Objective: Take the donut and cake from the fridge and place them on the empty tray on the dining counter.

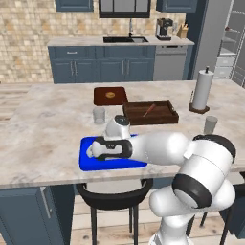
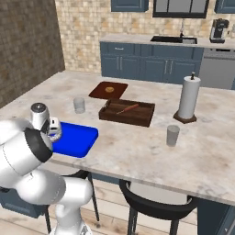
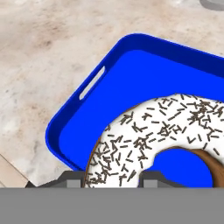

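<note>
We've got the gripper pinching the donut rim; the tray floor lies directly beneath, so release needs only a short drop.

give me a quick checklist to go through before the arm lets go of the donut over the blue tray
1. Donut between the fingertips: ok, the pincer straddles one side of the ring.
2. Donut over the tray: ok, blue floor shows through its hole.
3. Landing spot bare: ok for the tray floor in the hand view; under the donut, cannot tell.
4. Donut touching the tray floor: cannot tell.
5. Tray flat on the dining counter, inside the edge: ok.
6. Cake on the tray: cannot tell, the arm hides part of the tray.
</note>
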